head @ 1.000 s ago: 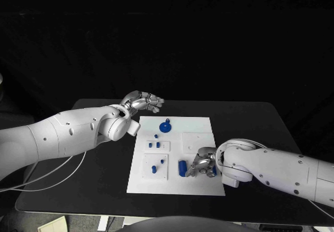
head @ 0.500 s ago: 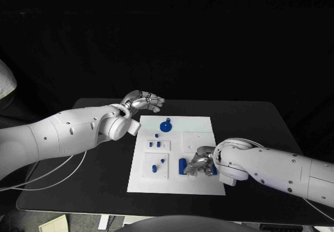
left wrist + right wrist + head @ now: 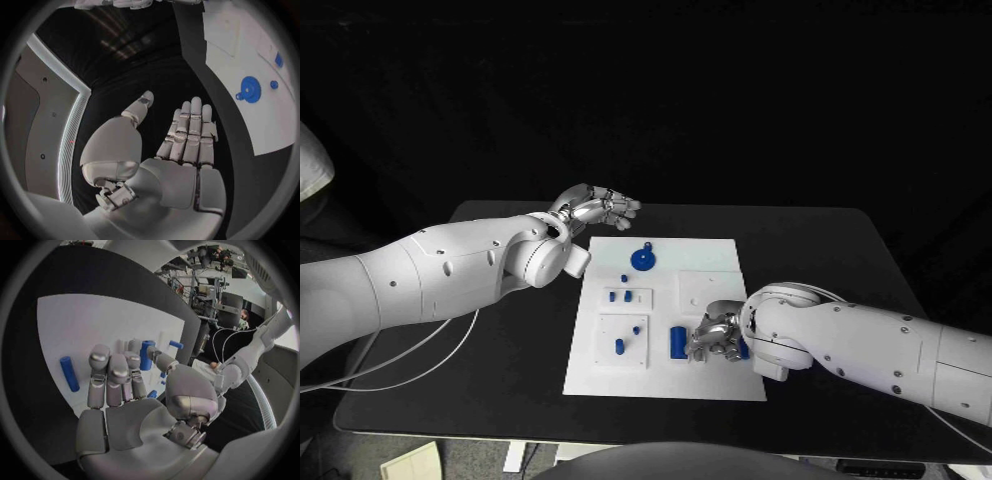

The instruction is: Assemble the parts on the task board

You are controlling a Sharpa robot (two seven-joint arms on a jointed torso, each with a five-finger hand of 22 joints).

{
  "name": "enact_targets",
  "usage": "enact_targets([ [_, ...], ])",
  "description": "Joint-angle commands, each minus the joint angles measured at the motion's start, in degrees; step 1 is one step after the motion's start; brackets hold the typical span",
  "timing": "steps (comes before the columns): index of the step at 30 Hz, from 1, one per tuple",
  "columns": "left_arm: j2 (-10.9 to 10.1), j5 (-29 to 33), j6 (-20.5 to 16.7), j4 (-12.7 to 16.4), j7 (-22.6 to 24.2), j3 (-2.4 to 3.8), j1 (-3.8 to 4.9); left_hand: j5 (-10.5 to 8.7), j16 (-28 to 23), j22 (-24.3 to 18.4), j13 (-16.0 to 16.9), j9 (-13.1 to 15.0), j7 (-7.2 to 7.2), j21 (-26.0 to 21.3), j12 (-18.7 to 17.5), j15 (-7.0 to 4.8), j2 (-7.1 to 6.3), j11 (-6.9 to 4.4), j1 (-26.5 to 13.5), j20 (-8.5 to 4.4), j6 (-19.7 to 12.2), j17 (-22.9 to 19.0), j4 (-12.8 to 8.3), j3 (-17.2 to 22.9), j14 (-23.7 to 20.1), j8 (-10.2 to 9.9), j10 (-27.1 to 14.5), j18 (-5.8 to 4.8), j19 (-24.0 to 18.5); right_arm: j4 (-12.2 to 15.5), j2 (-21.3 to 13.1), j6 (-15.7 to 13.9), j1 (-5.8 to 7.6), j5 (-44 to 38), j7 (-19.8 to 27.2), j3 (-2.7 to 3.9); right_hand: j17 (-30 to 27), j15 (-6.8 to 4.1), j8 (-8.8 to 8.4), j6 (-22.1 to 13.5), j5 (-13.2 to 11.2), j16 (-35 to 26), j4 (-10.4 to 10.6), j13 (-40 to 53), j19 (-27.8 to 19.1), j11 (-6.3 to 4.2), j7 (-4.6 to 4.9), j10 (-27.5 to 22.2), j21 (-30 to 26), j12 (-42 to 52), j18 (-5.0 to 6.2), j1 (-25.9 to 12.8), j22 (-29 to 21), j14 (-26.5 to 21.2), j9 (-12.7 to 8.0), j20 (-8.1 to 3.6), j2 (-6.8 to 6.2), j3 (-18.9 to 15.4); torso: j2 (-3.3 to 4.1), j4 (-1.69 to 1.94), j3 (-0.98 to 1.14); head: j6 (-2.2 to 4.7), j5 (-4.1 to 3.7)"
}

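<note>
Black table point(image 3: 834, 260) with rounded corners, seen from above. A white rectangular task board point(image 3: 711, 262) lies flat at its middle, long side running away from the robot, with bare black surface on every side. Small blue parts rest on the board: a round piece with a knob point(image 3: 643, 260) near the far edge and an upright cylinder point(image 3: 678, 342) near the close edge.

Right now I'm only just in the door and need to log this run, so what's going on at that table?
A two-armed robot is assembling small blue parts on the white task board. Its right hand is down over the board's near edge, fingers curled, next to a blue cylinder lying flat. Whether it grips anything is unclear. The left hand hovers off the board's far left corner, holding nothing. A round blue piece sits near the far edge.
</note>
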Motion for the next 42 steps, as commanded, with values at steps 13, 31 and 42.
enact_targets([
  [13,0.07,0.11,0.56,0.09,0.30,0.04,0.07,0.11,-0.42,0.11,0.04,-0.06,1.32,-0.24,-0.33,0.19,0.06,0.35,-0.44,-0.01,-0.47,0.10,0.34,-0.06,0.35,0.25,0.16,0.69,0.32,0.57,-0.53,0.15,-0.23,0.07,0.15,-0.14,0.14,-0.17,0.21,0.34,0.21,-0.24,-2.82,0.10,0.00,0.02,0.19,0.25,0.44,-0.26,2.75,-0.82,0.12,0.02,0.11,0.63,-2.56,-3.00,-0.01,-0.02,-0.02,0.01,0.01],
  [31,-0.22,0.11,0.45,0.11,0.46,0.04,0.07,0.11,-0.47,0.16,0.05,-0.07,1.32,-0.30,-0.34,0.19,0.07,0.35,-0.44,-0.01,-0.47,0.16,0.35,-0.06,0.35,0.28,0.17,0.69,0.32,6.12,-11.60,-1.05,2.60,-2.77,1.43,1.69,0.16,-0.18,0.04,0.11,0.03,-0.33,-3.30,0.09,0.19,0.03,0.21,0.53,0.33,-0.22,2.75,-0.37,-0.06,0.13,0.22,0.46,-2.79,-3.46,-0.02,-0.17,0.07,0.85,-0.29],
  [42,-0.21,0.10,0.36,0.10,0.50,0.03,0.07,0.11,-0.49,0.19,0.05,-0.07,1.31,-0.33,-0.34,0.19,0.04,0.34,-0.43,-0.01,-0.45,0.20,0.34,-0.07,0.36,0.30,0.19,0.69,0.33,5.07,-14.00,2.00,2.92,-10.37,-0.82,1.63,0.23,-0.19,0.23,0.45,-0.10,-0.27,-3.72,0.06,0.38,-0.02,0.13,0.77,0.37,-0.20,2.75,0.63,-0.11,0.26,0.48,0.37,-3.04,-3.23,0.06,-0.14,0.12,1.08,-0.61],
])
